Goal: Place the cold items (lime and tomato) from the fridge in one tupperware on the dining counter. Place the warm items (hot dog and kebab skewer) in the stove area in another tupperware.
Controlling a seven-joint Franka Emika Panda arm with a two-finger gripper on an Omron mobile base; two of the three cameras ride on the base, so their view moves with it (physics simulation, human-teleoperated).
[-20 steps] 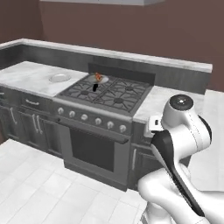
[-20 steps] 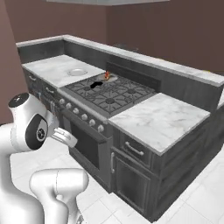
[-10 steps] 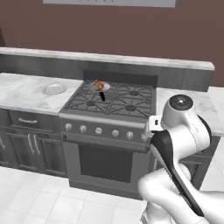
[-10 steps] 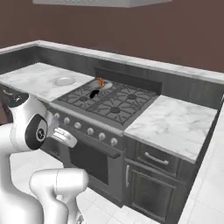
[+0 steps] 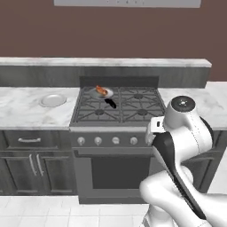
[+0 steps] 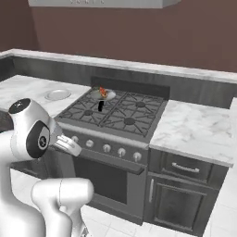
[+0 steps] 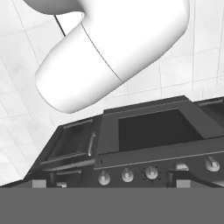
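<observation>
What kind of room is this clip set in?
A rendered home kitchen, it seems: a gas stove with an oven door under it, marble counters over dark cabinets, and a pan of food on a burner.

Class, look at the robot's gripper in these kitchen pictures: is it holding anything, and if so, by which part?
Nothing is held. The gripper is open and points at the stove front; the food stays in the pan on the stove.

Dark grey stove (image 5: 116, 133), white marble counter (image 5: 26, 111)
</observation>
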